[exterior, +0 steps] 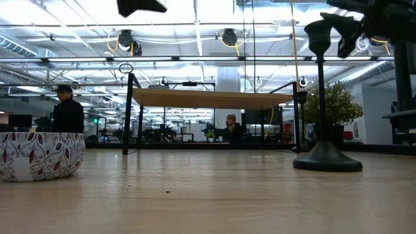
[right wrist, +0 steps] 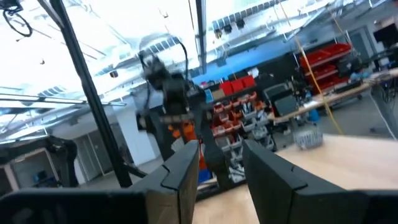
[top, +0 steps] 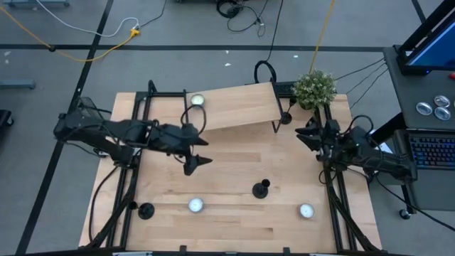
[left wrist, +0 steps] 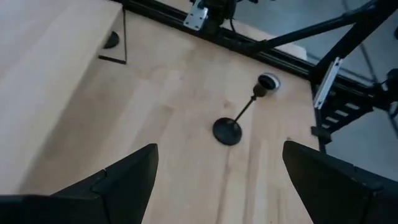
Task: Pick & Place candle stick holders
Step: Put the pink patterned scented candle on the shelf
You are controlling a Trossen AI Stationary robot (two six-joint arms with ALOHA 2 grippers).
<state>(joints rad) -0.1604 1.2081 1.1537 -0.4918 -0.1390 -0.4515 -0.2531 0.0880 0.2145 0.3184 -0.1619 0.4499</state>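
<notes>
High view: wooden table [top: 234,213] seen from above. Left gripper [top: 201,151] sits over the middle-left of the table, fingers spread wide, nothing between them. Right gripper [top: 309,134] is near the far right edge, beside a small potted plant [top: 315,88]; nothing is held at its tips. One candle stick holder [top: 261,189] stands on the bare wood right of centre. A second holder [top: 146,210] sits near the front left corner. Small white round cups lie on the table: one at front centre [top: 195,205], one at front right [top: 306,210], one on a raised wooden shelf [top: 238,105] at the far side [top: 197,100].

Low view: the centre holder [exterior: 323,104] stands upright on its round base, stem tall in frame. A patterned bowl [exterior: 40,155] rests on the left. People show in the room behind.

Left wrist view: both dark fingers [left wrist: 124,180] stand well apart, empty; the holder [left wrist: 235,123] stands on the wood beyond them, a white cup [left wrist: 268,81] past it.

Right wrist view: the two fingers [right wrist: 183,174] are partly closed with nothing between them, lifted clear of the table.
</notes>
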